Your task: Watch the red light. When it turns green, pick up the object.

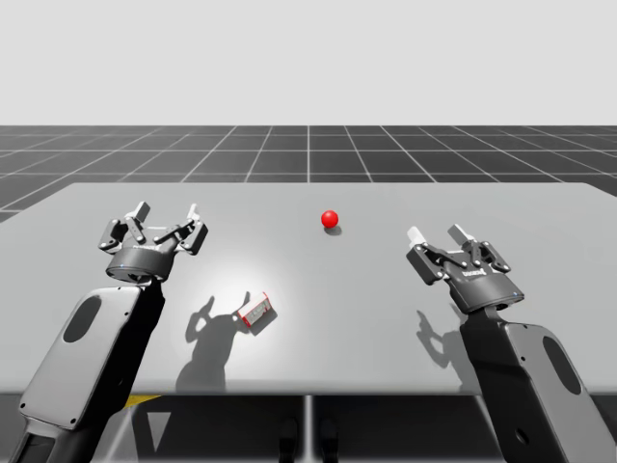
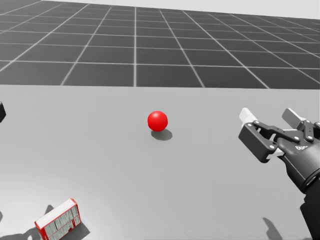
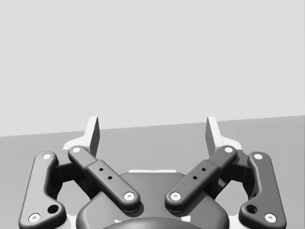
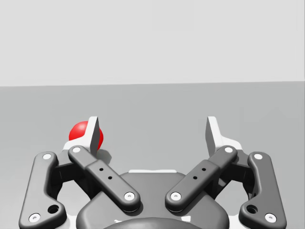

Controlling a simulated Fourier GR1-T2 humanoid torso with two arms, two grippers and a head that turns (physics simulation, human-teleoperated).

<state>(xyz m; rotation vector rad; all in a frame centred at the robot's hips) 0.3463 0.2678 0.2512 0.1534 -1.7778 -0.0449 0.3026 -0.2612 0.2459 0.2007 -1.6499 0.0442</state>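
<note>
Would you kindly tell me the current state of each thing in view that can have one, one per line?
light: red, not green.
red and white box: lying on the table, not gripped, apart from both grippers.
left gripper: open, empty, raised above the table.
right gripper: open, empty, with the light ahead of it, beside one finger.

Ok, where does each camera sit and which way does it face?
High view: fixed above, looking down over table, red light, red-and-white box; both arms, left gripper, right gripper.
Head view: on my head, looking down at light and box; one arm's gripper.
Left wrist view: on left hand, along open fingers across table.
Right wrist view: on right hand, along open fingers toward the light.
High and head views share light and box.
</note>
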